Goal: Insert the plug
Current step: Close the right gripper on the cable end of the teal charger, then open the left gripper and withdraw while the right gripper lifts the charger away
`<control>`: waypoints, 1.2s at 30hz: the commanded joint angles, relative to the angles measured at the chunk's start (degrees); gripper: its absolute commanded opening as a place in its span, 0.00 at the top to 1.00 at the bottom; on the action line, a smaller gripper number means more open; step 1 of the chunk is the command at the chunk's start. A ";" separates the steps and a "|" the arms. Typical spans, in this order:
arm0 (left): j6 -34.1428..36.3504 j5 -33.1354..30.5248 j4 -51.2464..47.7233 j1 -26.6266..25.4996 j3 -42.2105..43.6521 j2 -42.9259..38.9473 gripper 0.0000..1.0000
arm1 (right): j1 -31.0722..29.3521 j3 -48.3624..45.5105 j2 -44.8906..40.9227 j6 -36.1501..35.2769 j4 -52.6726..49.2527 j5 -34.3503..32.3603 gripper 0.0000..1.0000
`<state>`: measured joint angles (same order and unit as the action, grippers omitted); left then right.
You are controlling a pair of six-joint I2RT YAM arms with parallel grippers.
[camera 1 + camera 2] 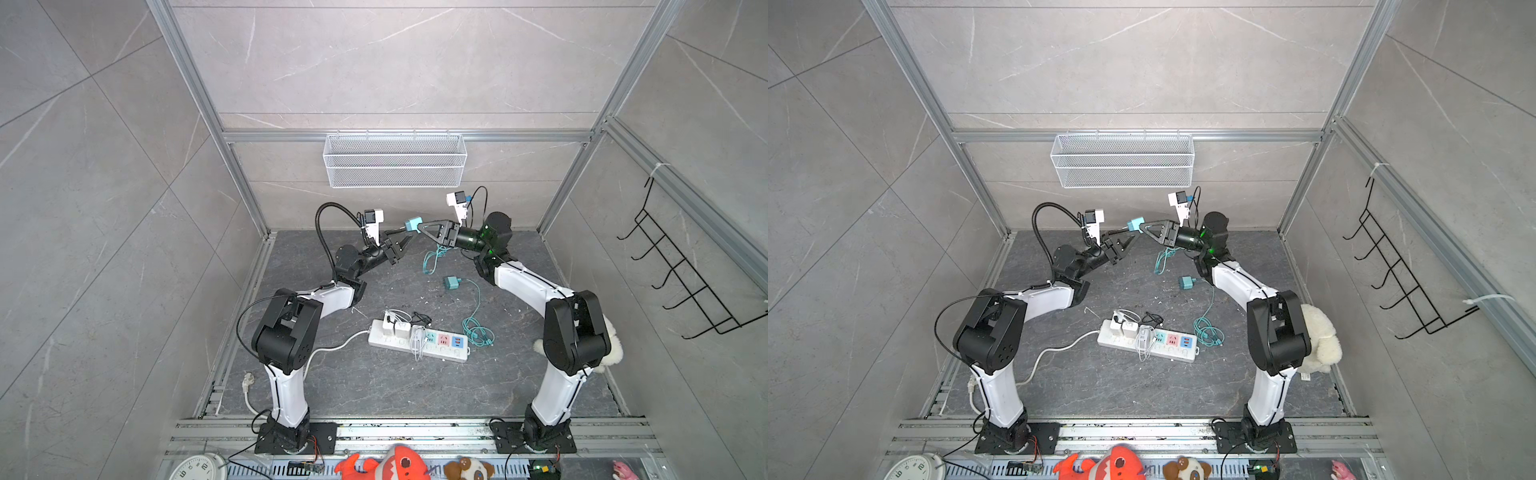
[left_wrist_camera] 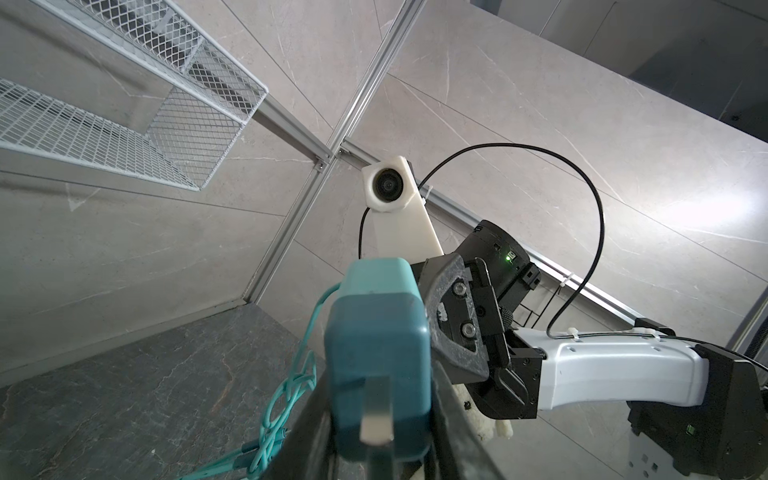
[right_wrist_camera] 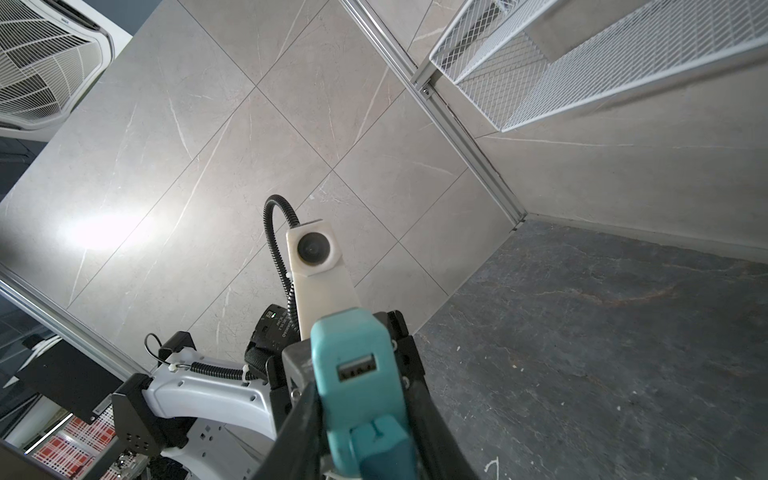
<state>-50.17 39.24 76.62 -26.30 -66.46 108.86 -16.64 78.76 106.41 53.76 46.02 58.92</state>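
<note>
Your left tool [image 1: 409, 232] is closed on the teal square charger block [image 1: 413, 224], held in the air well above the dark grey stone-look surface [image 1: 374, 386], near the back wall. Its metal prong [image 2: 376, 415] points back toward the left wrist, and one USB port [image 3: 358, 366] faces the right arm and is empty.

Your right tool [image 1: 420, 228] meets it tip to tip and is closing on the sides of the same block. A teal cable [image 1: 432, 259] hangs slack below toward the surface.

The cable's plug is already in the block and, in the right wrist view, off to one side of the empty port. The insertion axis runs tool to tool, roughly across both top views. I judge the right tool is taking the block over from the left.

The right tool's fingers [image 3: 428, 415] run close along the block's sides. Well below and apart are:
- a white power strip [image 1: 417, 345]
- a 2nd teal charger [image 1: 451, 282], lying loose
- a white wire basket [image 1: 395, 160] on the wall above
</note>
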 commanded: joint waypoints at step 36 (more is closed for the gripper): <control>21.67 -9.65 -29.66 -0.68 -0.18 -8.06 0.46 | -1.33 20.06 -5.78 -36.70 -59.94 -23.90 0.98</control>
<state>-36.64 32.32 56.58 -27.29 -65.39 106.30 -17.74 92.25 100.55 24.29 -3.49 43.03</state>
